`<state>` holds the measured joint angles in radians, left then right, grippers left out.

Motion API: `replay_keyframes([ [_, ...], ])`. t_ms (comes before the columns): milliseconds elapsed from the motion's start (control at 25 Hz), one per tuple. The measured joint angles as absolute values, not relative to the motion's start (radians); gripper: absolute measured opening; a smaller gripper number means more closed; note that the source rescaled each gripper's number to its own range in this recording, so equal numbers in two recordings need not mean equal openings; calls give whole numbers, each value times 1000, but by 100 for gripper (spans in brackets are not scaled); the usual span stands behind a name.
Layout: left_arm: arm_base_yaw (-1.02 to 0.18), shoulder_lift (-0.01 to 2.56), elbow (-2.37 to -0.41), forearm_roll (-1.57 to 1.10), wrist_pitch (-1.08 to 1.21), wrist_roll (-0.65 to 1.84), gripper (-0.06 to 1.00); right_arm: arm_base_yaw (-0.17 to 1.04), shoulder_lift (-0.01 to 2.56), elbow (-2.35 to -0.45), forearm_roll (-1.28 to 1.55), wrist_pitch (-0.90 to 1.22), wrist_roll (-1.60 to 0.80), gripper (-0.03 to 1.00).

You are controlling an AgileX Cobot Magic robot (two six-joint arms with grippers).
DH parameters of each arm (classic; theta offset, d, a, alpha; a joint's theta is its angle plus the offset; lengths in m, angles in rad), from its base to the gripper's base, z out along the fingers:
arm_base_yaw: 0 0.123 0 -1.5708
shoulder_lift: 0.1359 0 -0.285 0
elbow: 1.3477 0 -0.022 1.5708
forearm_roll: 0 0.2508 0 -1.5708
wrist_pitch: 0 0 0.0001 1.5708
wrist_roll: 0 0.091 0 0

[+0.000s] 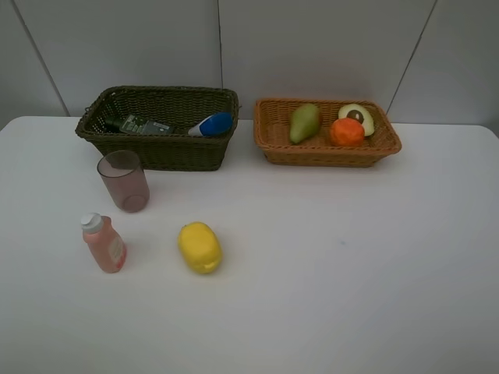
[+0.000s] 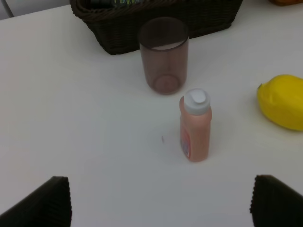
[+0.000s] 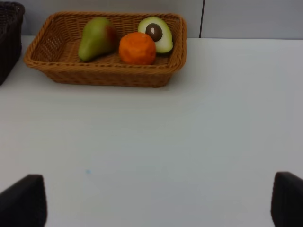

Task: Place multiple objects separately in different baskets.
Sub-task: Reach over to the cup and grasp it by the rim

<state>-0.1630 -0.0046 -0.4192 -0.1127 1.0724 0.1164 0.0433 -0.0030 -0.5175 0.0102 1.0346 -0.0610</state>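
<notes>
Neither arm shows in the high view. In the wrist views the left jaws and right jaws are both spread wide and hold nothing. The sort looks to go by kind. The dark basket (image 1: 156,148) holds the green bottle (image 1: 140,125) and the blue-capped bottle (image 1: 210,125), both lying down. The light basket (image 1: 327,152) holds the pear (image 1: 304,122), avocado half (image 1: 359,117) and orange (image 1: 347,132). Three things are left on the desk (image 1: 351,273). The pink cup (image 1: 123,181) stands upright just in front of the dark basket, the pink bottle (image 1: 104,243) stands nearer me, and the lemon (image 1: 199,247) lies beside it. The left wrist camera faces the pink bottle, so I judge it the next pick. The lemon belongs with the fruit.
</notes>
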Motion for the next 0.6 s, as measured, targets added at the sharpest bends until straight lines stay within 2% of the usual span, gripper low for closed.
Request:
replay_keyframes([
  [600, -163, -5, -419, -113, 1072, 116, 100, 43, -3, -518, 10, 1035, -64, 100],
])
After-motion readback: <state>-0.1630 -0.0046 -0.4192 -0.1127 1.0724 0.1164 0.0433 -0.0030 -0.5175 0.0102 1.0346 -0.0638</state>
